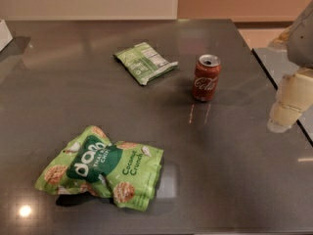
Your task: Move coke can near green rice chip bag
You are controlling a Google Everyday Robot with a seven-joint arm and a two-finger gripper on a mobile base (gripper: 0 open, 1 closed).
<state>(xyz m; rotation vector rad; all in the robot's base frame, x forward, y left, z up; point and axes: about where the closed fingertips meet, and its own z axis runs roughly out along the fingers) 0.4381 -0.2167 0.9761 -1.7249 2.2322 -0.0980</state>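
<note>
The coke can, red with white script and a silver top, stands upright on the dark grey table, right of centre. The green rice chip bag, lime green with a dark logo patch and rice chip pictures, lies crumpled at the front left. My gripper hangs at the right edge of the view, above the table's right side, to the right of the can and apart from it. It holds nothing that I can see.
A smaller flat green packet with a white nutrition label lies at the back centre, left of the can. The table's right edge runs diagonally near the gripper. A white object sits at the far left edge.
</note>
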